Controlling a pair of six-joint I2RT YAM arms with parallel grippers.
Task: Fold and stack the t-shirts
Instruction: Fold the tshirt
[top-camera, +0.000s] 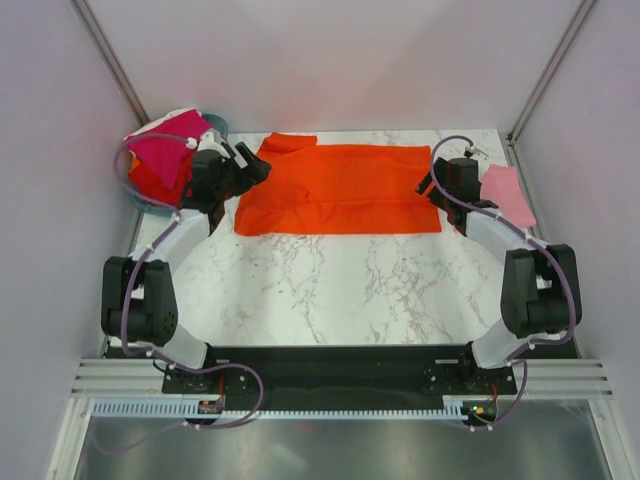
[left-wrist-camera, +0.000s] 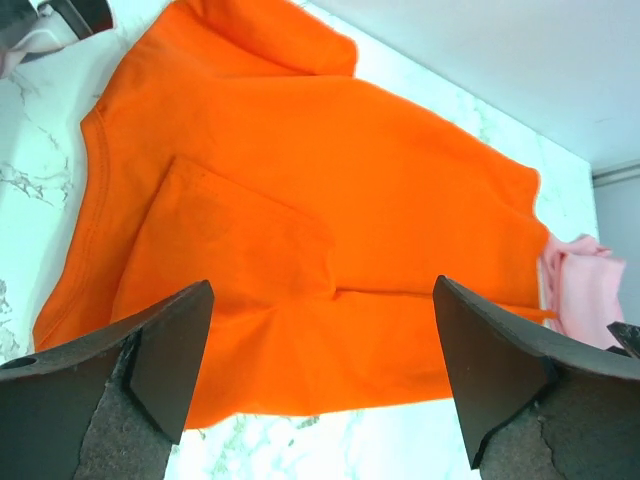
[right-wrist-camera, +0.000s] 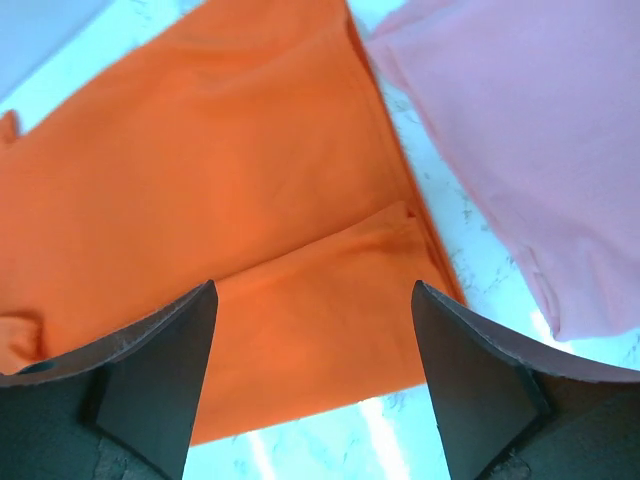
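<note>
Marble-veined counter (top-camera: 330, 290) carries the orange-red t-shirt (top-camera: 340, 190), spread flat across its far half. A heap of magenta, red and white t-shirts (top-camera: 165, 160) fills a teal basket (top-camera: 217, 122) at the far left corner. A light pink t-shirt (top-camera: 508, 193) lies just beside the orange one's right edge. Over its two ends hang the left end effector (left-wrist-camera: 322, 330) and the right end effector (right-wrist-camera: 315, 340), jaws spread wide, gripping nothing.

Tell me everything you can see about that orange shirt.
The orange shirt is soft, plain, bright orange-red cloth lying flat on the far half of the marble table. It is partly folded into a wide rectangle, one sleeve poking out at its far left corner. The left gripper and right gripper, both open, sit at its ends, gripping nothing. A pink shirt lies beside its right end.
</note>
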